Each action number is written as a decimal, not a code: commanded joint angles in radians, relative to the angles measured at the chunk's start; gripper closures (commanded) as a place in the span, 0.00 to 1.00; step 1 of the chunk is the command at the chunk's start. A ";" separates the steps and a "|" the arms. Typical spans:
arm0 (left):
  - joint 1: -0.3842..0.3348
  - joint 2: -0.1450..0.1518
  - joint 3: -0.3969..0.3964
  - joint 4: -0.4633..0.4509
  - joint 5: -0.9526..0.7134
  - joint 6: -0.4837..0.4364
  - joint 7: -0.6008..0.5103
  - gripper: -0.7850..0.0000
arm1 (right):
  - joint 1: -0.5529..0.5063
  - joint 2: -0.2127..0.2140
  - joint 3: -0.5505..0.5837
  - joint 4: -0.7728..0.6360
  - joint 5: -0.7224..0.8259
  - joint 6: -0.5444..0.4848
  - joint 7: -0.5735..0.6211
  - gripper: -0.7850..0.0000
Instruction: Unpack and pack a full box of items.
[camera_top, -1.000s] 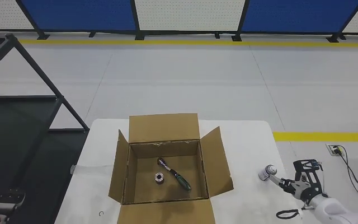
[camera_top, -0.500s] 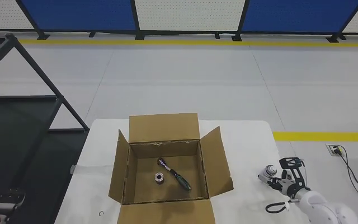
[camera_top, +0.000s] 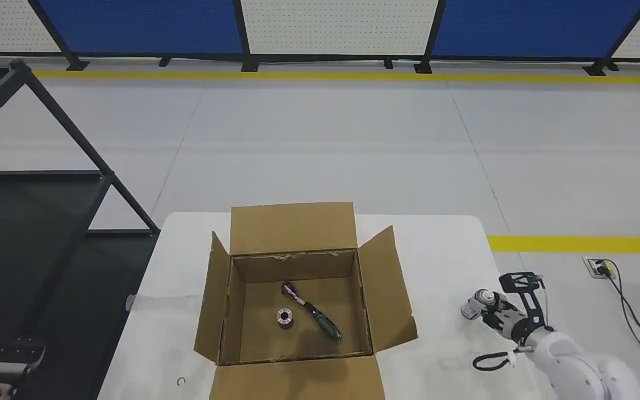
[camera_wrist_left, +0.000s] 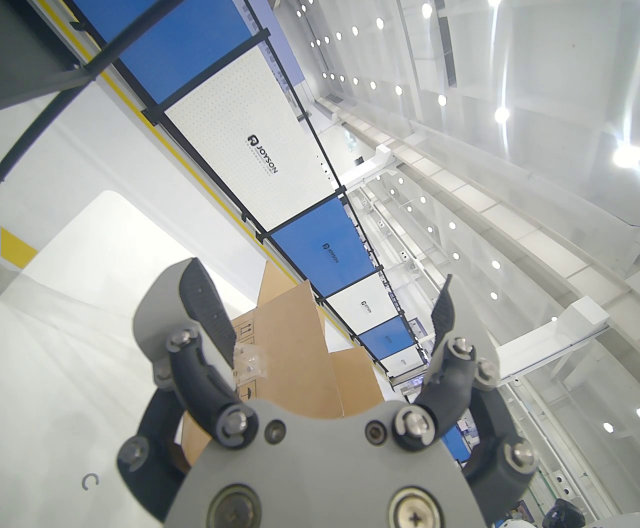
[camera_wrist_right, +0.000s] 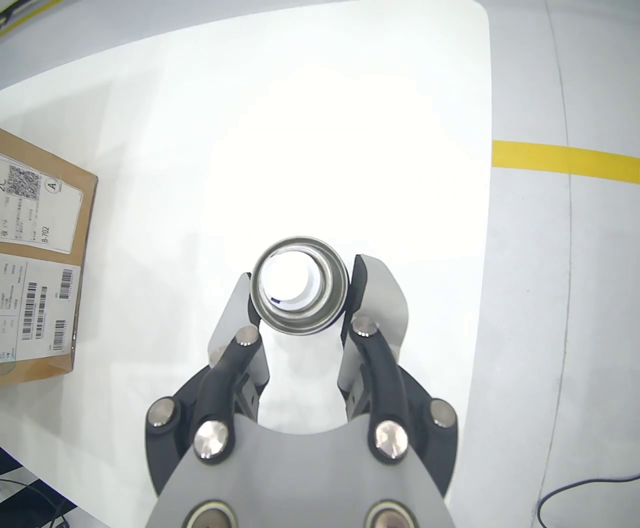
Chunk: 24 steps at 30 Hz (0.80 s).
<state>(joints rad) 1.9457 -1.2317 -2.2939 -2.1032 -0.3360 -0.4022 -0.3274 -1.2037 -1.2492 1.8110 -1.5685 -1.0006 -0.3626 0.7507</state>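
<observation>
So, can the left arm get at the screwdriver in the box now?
Probably, with a turn. The box is open on top, the screwdriver bare on its floor. The left gripper, open, points upward beside the box, so it must first tip over the wall.

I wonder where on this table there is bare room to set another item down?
Bare table lies left of the box, save a small ring near the front, and between its right flap and the spray can. Crowded: around that can at the right gripper, and mid-box, with screwdriver and metal roll.
</observation>
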 joint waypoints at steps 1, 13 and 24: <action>0.000 0.000 0.000 0.000 0.000 0.000 0.000 0.00 | -0.007 0.004 0.015 -0.055 0.029 -0.005 -0.007 1.00; 0.000 0.000 0.000 0.000 0.000 0.000 0.000 0.00 | -0.038 0.022 -0.008 -0.638 0.202 0.002 0.087 1.00; 0.000 0.000 0.000 0.000 0.000 0.000 0.000 0.00 | 0.047 0.028 -0.301 -0.704 0.138 0.094 0.185 1.00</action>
<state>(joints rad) 1.9457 -1.2317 -2.2939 -2.1032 -0.3360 -0.4022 -0.3274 -1.1652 -1.2214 1.5409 -2.2773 -0.8409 -0.2784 0.9311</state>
